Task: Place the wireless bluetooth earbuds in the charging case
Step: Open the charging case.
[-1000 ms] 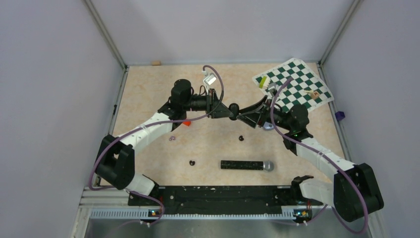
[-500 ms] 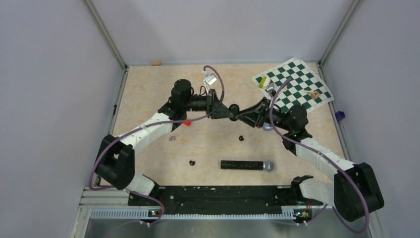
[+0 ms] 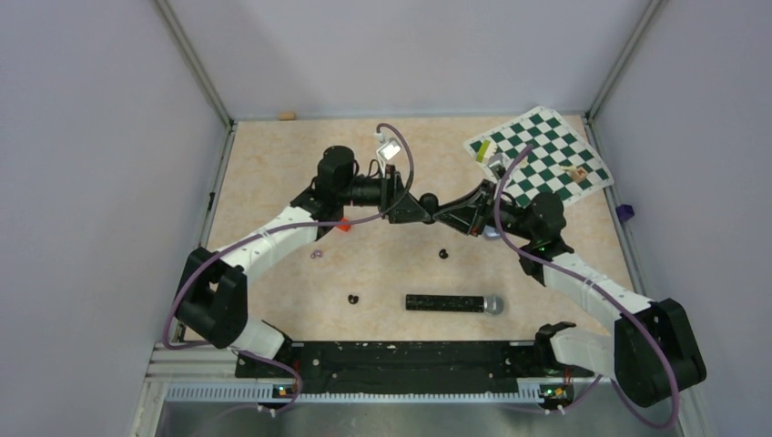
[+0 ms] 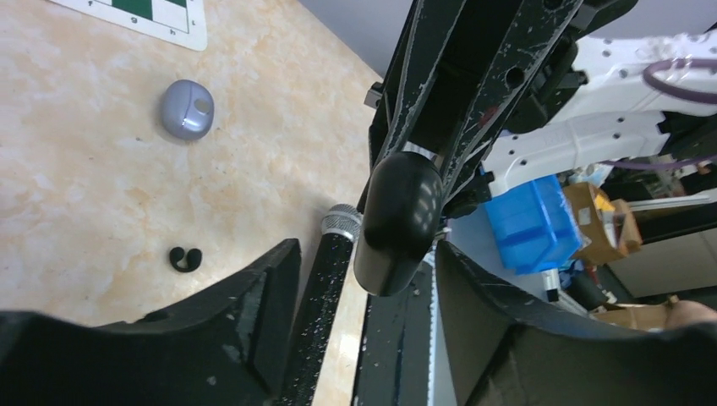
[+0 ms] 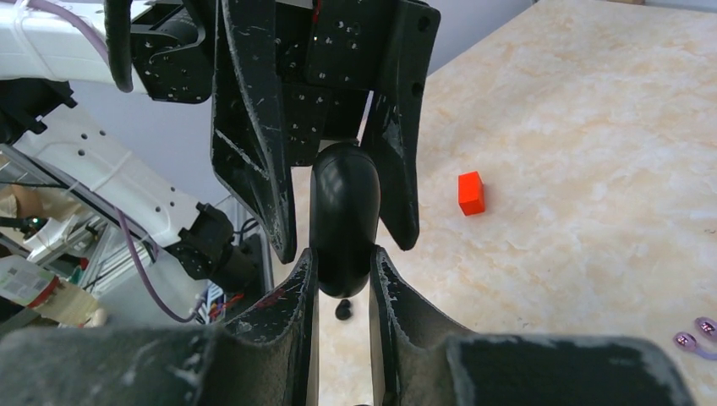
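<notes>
Left arm (image 3: 273,232) and right arm (image 3: 592,287): white shells on the long links, black at joints, wrists and bases. Purple cable (image 4: 681,66) looping loosely along each. Black tapered fingers (image 5: 245,127), scuffed with pale flecks and scratches, small round holes along the sides.

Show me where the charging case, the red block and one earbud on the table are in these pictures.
charging case (image 5: 342,211), right wrist view, on the middle of its glossy black body.
red block (image 5: 471,193), right wrist view, on its front face.
earbud (image 4: 183,264), left wrist view, on its curved lower part.
</notes>
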